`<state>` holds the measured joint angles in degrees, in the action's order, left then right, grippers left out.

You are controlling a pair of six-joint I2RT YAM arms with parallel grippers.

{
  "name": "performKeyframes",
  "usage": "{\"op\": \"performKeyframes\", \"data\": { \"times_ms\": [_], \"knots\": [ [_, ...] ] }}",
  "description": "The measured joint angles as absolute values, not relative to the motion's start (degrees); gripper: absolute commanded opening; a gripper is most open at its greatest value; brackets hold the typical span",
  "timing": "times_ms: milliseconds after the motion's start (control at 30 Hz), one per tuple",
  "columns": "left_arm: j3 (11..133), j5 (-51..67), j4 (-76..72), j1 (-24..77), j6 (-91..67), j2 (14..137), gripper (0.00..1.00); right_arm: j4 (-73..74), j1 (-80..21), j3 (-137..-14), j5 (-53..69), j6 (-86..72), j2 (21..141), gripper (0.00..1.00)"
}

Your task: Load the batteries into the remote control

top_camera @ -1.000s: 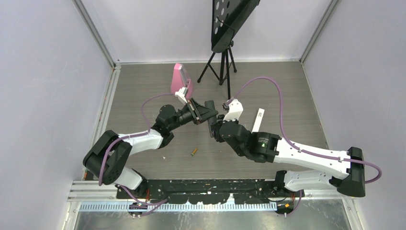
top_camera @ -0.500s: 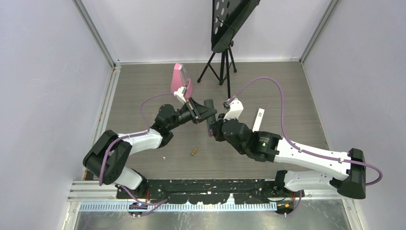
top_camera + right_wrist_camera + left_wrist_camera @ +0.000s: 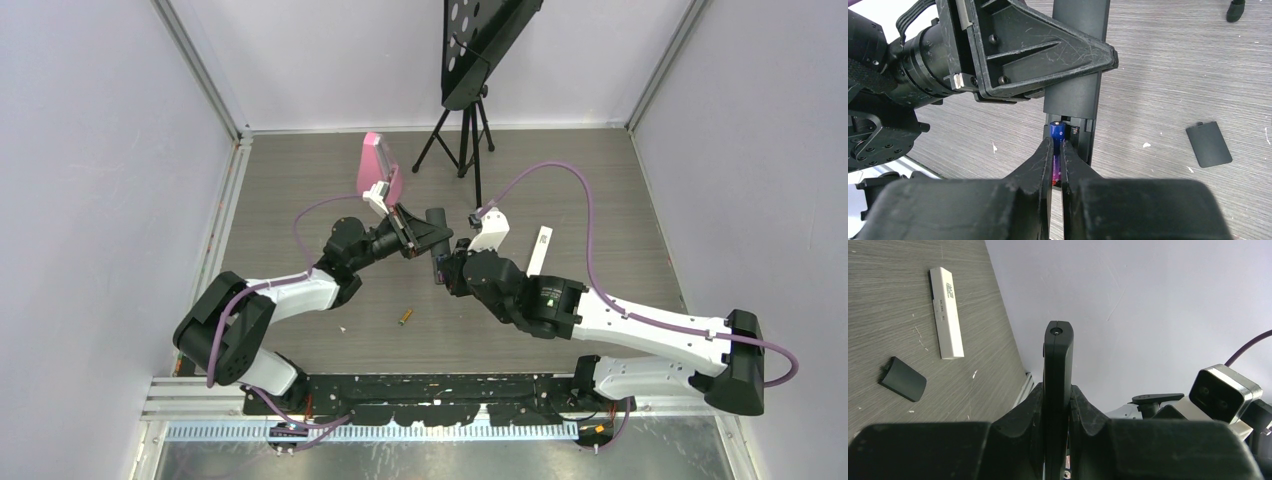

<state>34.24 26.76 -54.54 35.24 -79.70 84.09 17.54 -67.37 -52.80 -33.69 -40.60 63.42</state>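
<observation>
My left gripper point(image 3: 1057, 390) is shut on the black remote control point(image 3: 1058, 357), holding it on edge above the floor; the top view shows it point(image 3: 437, 218) between both arms. The right wrist view looks into its open battery bay point(image 3: 1082, 137). A blue and purple battery point(image 3: 1056, 131) lies in the left slot. My right gripper point(image 3: 1057, 146) has its tips almost together, right over that battery, with only a thin slit between them. A gold battery point(image 3: 405, 317) lies on the floor in front of the arms. The black back cover point(image 3: 1209, 144) lies flat on the floor.
A white bar-shaped remote point(image 3: 540, 250) lies on the floor right of my right gripper, near the cover point(image 3: 904, 378). A pink object point(image 3: 377, 165) stands behind my left gripper. A black tripod stand point(image 3: 462, 120) is at the back, with walls on three sides.
My right arm has edged slightly left, toward the remote, and its fingers have narrowed over the battery. The left arm and the remote have stayed put.
</observation>
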Motion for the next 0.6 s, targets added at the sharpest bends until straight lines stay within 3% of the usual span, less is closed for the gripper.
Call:
{"op": "performKeyframes", "data": {
  "times_ms": [600],
  "knots": [
    [34.3,27.6,-49.1,35.1,-77.5,84.0,0.0,11.7,-66.7,-47.3,-29.1,-40.5,63.2,0.04]
  ]
}}
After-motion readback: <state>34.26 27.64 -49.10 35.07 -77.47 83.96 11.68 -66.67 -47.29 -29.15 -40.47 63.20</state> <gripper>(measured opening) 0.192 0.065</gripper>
